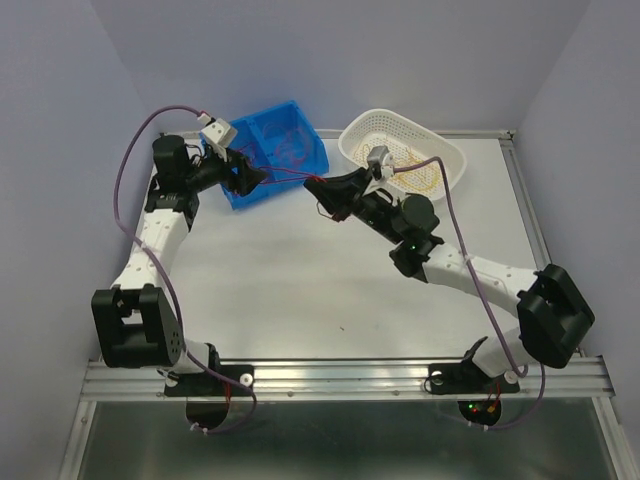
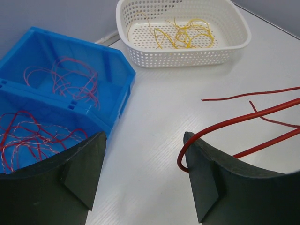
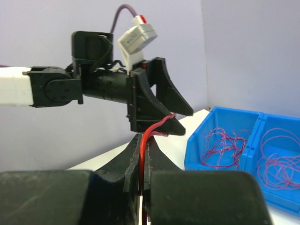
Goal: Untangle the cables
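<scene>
Above the table (image 1: 300,290), right pincer (image 1: 314,186) clenches a red cable (image 3: 142,159); left pincer (image 2: 144,140) hangs released.

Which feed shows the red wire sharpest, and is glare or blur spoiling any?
Left wrist: evenly lit, red wire crisp against the white table, no glare. Right wrist: its own jaws are dark and soft up close, but the wire between them is readable. Top external: even light, sheen on the near rail, wire hair-thin.

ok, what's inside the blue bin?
Thin red wires in loose loops, in both compartments of the blue bin. A finger of the left claw covers the near compartment's front part.
</scene>
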